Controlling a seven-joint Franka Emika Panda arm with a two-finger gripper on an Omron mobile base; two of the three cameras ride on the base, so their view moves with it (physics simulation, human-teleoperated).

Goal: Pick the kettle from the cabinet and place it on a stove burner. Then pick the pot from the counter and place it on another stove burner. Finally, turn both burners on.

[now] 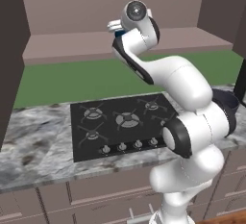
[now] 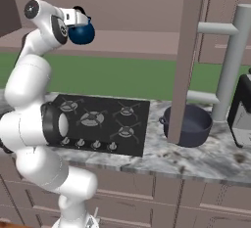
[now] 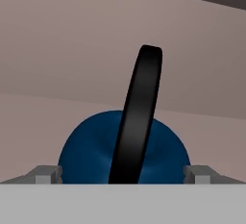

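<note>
Upper left of right base view: gripper [image 2: 81,20] spread wide around small glossy dark-blue kettle [image 2: 81,34] (ungripped, at cabinet shelf [image 2: 147,41]); wide dark pot [image 2: 188,124], black-grated burners [image 2: 90,118] untouched.

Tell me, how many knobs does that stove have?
4 visible in the right base view, in a row along the cooktop's front edge; the arm may hide more.

One kettle [image 2: 81,34], one pot [image 2: 188,124], one cooktop [image 2: 142,129] with five burners and five knobs
</note>
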